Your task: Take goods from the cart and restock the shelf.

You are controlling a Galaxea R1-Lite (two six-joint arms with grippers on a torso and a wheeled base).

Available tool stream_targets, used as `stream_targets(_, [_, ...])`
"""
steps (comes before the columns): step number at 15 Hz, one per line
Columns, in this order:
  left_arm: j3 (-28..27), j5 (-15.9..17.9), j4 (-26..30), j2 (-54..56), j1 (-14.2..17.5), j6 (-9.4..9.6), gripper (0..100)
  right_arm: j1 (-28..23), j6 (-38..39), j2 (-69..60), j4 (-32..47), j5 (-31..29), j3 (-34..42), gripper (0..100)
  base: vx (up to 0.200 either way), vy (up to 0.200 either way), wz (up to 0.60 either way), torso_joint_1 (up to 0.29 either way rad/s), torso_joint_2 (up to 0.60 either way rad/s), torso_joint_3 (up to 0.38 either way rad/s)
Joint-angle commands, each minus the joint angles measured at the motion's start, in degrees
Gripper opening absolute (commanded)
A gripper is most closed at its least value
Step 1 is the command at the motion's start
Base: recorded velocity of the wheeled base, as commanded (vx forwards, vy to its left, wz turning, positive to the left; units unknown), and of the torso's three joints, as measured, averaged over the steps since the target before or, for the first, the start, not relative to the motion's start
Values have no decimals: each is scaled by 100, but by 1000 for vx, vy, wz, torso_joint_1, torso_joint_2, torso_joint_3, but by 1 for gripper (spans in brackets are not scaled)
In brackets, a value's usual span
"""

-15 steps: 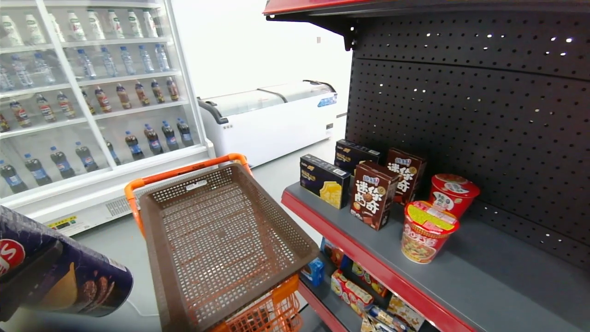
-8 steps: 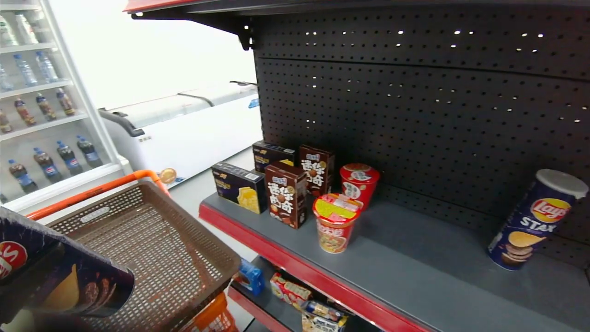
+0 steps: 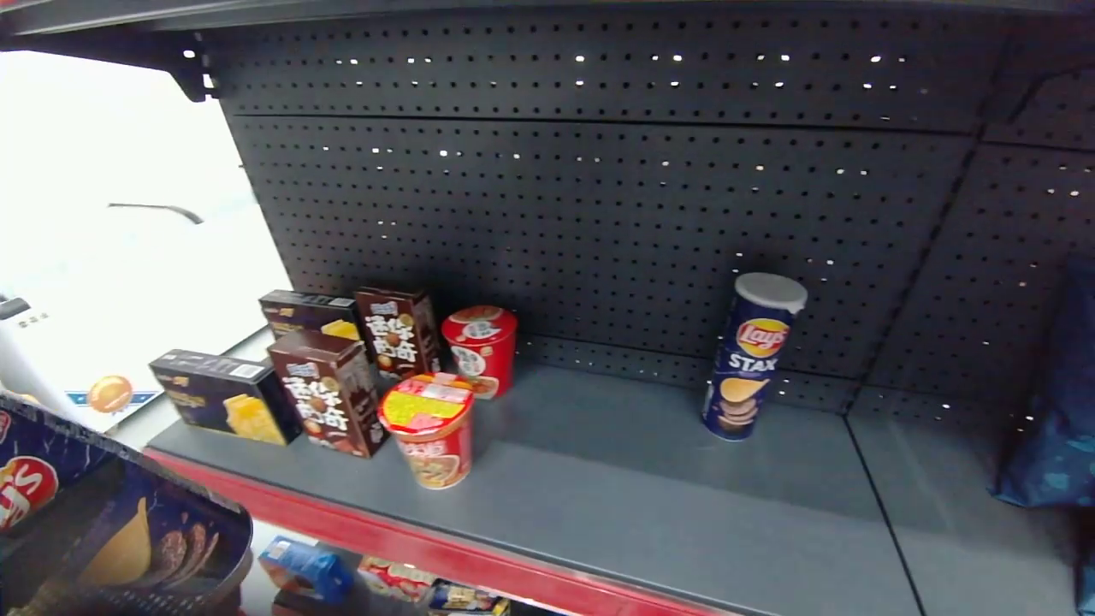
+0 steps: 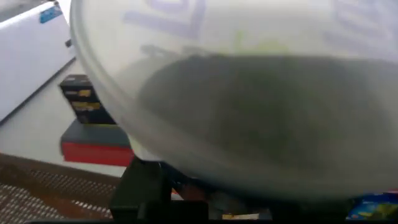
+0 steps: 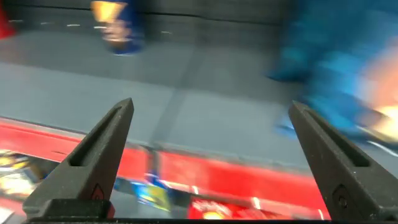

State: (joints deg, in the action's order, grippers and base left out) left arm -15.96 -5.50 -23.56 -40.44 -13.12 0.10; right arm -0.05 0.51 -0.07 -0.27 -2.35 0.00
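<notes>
A dark blue chips can point(image 3: 145, 530) lies tilted at the lower left of the head view, with my left gripper point(image 3: 68, 522) shut on it. Its pale lid point(image 4: 249, 93) is close up in the left wrist view. A matching chips can point(image 3: 753, 359) stands upright on the grey shelf board point(image 3: 650, 479) near the pegboard back. My right gripper point(image 5: 211, 106) is open with nothing between its fingers, in front of the shelf's red edge point(image 5: 236, 171).
At the shelf's left stand two cup noodles point(image 3: 432, 428), two brown boxes point(image 3: 329, 402) and two dark boxes point(image 3: 222, 393). A blue bag point(image 3: 1056, 411) sits at the far right. More goods lie on the lower shelf point(image 3: 308, 569). The brown cart basket point(image 4: 37, 186) is below the held can.
The head camera has swung right, so the drinks fridge has left the picture, the cart is almost out of it and the standing can is now near the middle. The held can stays at lower left.
</notes>
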Motion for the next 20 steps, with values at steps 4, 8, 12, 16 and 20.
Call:
stream_targets(4, [14,-4,-8,62,2,17,0,-4,-7,7,0,7,0,100,0,0,-300,2,1,0])
stream_targets(8, [-259,154,-17,317,-68,34,0,5,-7,7,0,7,0,100,0,0,0,0,0,0])
stream_targets(12, [-311,242,-8,387,-7,-186,0,5,-7,7,0,7,0,100,0,0,0,0,0,0])
stream_targets(16, [-241,260,177,387,134,-62,0,5,-25,7,0,16,0,100,0,0,0,0,0,0])
stream_targets(20, [-689,163,502,352,442,403,0,146,-60,623,-70,270,-325,100,0,0,0,0,0,0])
